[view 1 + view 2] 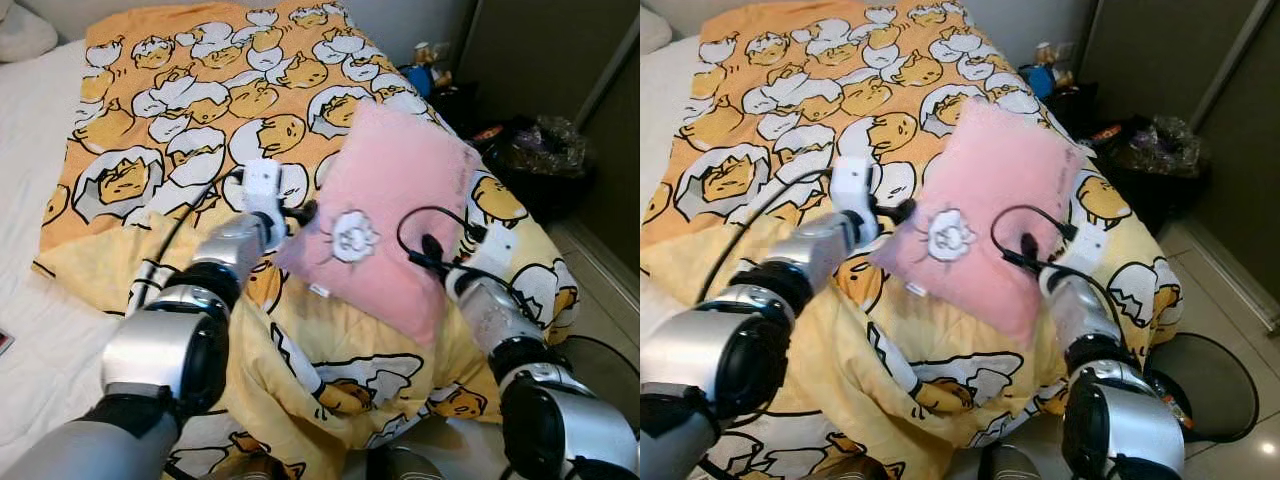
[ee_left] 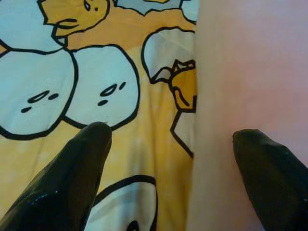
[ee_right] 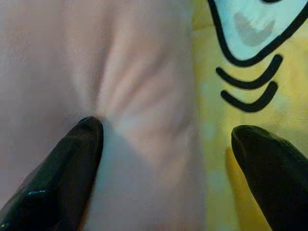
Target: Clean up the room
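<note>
A pink pillow (image 1: 385, 215) with a white flower patch (image 1: 351, 236) lies tilted on the orange egg-print duvet (image 1: 200, 90) of the bed. My left gripper (image 1: 300, 212) is at the pillow's left edge and stands open. In the left wrist view, my left gripper (image 2: 172, 134) straddles that edge, one finger over the pillow (image 2: 250, 72), the other over the duvet (image 2: 72, 86). My right gripper (image 1: 425, 250) is at the pillow's lower right side, open. In the right wrist view one fingertip (image 3: 89, 132) dents the pink fabric (image 3: 57, 57), while the other hangs over the yellow duvet (image 3: 240, 62).
White sheet (image 1: 30, 130) covers the bed's left part, with a white pillow (image 1: 20, 30) at the far corner. To the right of the bed are a dark bag with clutter (image 1: 545, 150), a blue item (image 1: 418, 78) and a dark cupboard door (image 1: 540, 50). A round black base (image 1: 1210, 385) rests on the tiled floor.
</note>
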